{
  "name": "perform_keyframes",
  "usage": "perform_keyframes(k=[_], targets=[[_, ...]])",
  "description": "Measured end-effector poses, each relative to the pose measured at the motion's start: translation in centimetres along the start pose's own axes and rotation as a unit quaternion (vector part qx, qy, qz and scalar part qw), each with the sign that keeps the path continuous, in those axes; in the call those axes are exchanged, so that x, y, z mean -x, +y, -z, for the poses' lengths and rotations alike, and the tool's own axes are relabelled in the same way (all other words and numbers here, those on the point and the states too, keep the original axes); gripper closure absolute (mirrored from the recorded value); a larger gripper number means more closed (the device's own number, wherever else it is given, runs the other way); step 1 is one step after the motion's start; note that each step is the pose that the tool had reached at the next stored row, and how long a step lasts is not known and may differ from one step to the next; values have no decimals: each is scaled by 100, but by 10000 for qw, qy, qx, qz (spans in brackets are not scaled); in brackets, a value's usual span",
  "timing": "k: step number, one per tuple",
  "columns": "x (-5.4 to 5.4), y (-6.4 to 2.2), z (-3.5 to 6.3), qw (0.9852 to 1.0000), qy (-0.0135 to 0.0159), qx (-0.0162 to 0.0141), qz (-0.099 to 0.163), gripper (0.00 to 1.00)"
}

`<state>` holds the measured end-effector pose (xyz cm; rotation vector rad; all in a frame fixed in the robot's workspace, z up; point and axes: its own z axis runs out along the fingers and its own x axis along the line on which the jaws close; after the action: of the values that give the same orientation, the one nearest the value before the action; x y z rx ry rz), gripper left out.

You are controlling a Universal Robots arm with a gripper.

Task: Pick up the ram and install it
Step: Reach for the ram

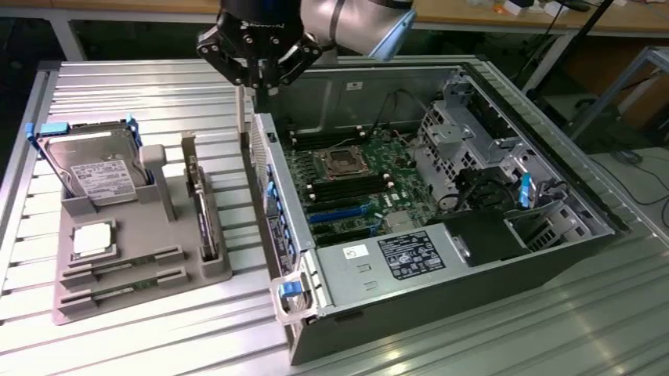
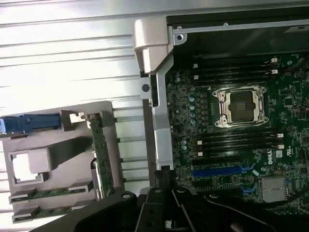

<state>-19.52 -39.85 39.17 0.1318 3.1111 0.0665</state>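
**Empty gripper beside the case wall**

In the exterior view we see the gripper (image 1: 254,82) clenched on nothing. It hangs between the grey tray (image 1: 157,251) and the open computer case (image 1: 345,94). The wrist view shows us dark memory slots (image 2: 236,72) flanking the CPU socket (image 2: 241,106). The tray holds a hard drive (image 1: 92,168) and an upright card (image 1: 202,211).

You see the ram (image 1: 244,117) edge-on in the grey tray — its sticker and chips cannot be made out. At the exterior view's upper edge the arm (image 1: 345,19) is cut off, and the label on the hard drive (image 1: 94,168) is too small to read.
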Motion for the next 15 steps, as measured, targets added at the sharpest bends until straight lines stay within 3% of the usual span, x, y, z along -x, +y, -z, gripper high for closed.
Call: perform_keyframes(k=[1,8,10,15], targets=[[-114,-9,0,10000,0,0,0,89],[-517,-44,0,10000,0,0,0,89],[-726,-62,1,10000,0,0,0,89],[-1001,-86,2,10000,0,0,0,89]])
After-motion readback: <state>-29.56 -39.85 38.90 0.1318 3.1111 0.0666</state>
